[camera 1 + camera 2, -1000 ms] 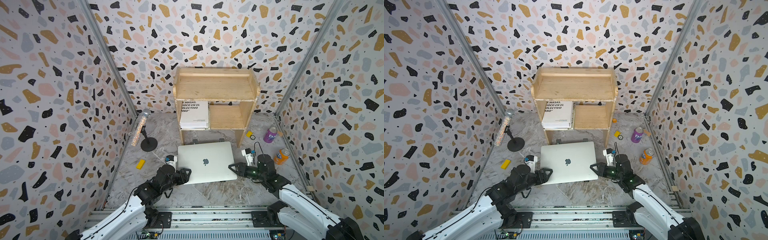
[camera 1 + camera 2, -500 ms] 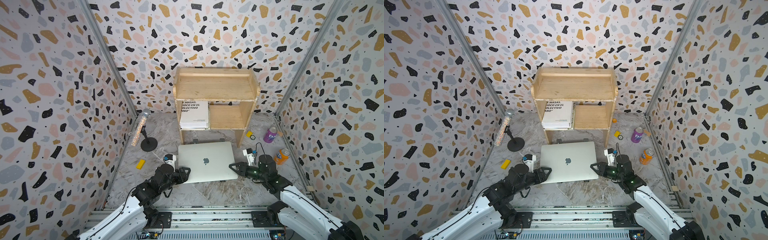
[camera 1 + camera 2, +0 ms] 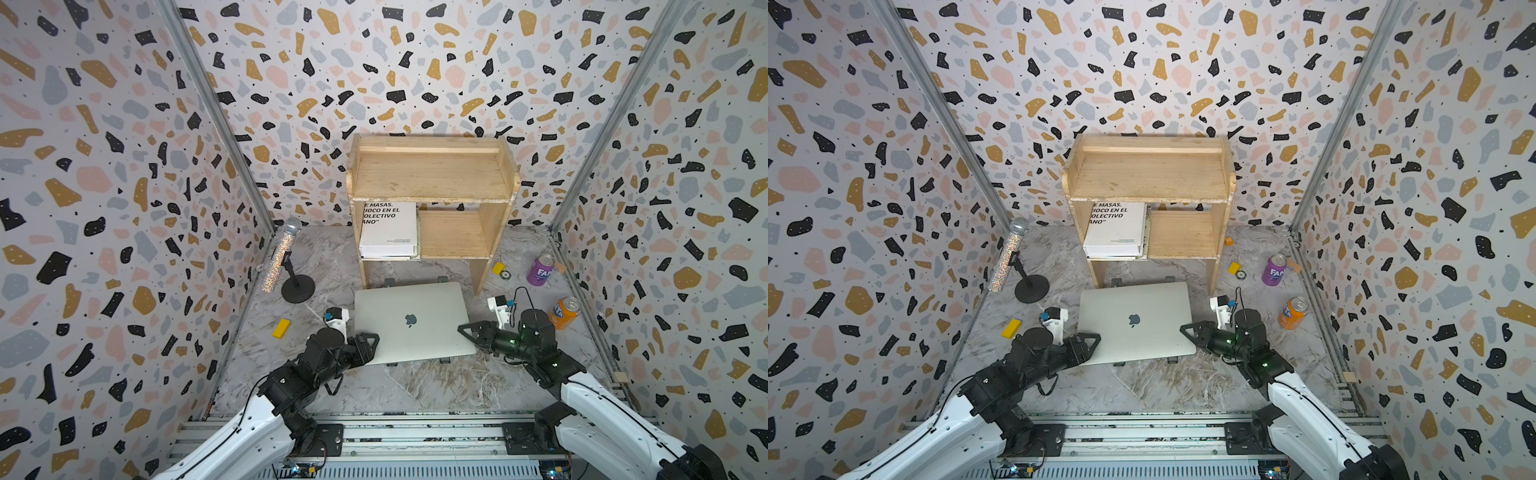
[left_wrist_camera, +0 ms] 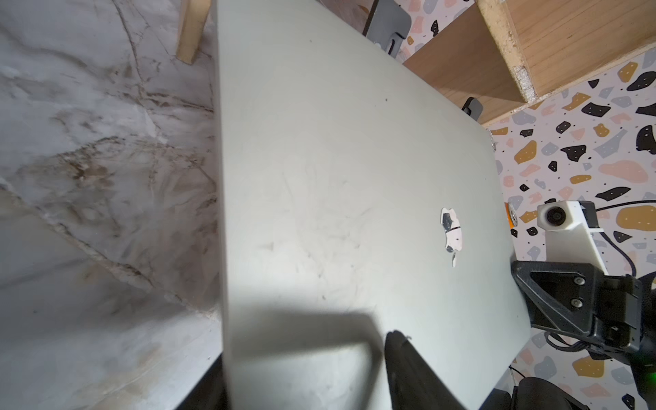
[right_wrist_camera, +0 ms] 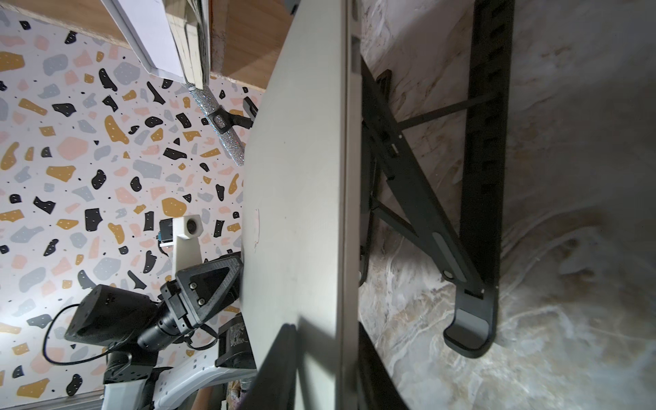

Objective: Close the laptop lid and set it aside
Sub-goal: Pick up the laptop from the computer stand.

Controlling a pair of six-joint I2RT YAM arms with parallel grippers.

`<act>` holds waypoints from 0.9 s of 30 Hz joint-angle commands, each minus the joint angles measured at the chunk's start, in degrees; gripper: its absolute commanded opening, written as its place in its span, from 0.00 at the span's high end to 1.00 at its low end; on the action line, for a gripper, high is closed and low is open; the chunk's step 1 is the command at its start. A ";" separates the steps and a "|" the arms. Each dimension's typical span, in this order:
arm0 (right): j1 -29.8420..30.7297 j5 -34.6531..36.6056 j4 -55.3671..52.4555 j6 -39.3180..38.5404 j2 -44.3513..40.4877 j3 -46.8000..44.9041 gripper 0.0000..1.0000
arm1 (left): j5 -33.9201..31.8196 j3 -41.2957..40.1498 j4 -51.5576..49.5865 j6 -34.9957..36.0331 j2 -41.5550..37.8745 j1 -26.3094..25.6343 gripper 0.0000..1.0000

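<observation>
With the shut laptop (image 3: 411, 322) straddled by left gripper (image 3: 371, 343) and right gripper (image 3: 466, 331), both edges should stay clamped during a level lift.

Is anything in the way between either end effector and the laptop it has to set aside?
Nothing visible. The left end effector and the right end effector each sit right at a side edge of the closed laptop, which is held above a black stand.

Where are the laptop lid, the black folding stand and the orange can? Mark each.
laptop lid (image 3: 411, 321): in a top view, on its apple logo.
black folding stand (image 5: 481, 213): right wrist view, on its long bar.
orange can (image 3: 562, 316): in a top view, on its side wall.
</observation>
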 commanded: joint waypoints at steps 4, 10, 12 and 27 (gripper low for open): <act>1.64 -7.27 5.67 1.36 -2.36 0.93 0.76 | 8.28 6.30 13.86 -0.16 -1.31 -1.40 0.41; 1.63 -7.49 4.41 1.20 -3.91 1.21 0.79 | 9.53 7.30 15.18 -2.54 -1.25 -1.41 0.41; 1.53 -7.55 3.87 1.12 -4.58 1.41 0.79 | 10.23 7.59 15.93 -3.56 -1.37 -1.36 0.41; -2.65 -10.67 -6.02 -0.27 -8.02 8.21 0.80 | 13.25 8.77 22.97 -13.95 -2.24 -1.41 0.45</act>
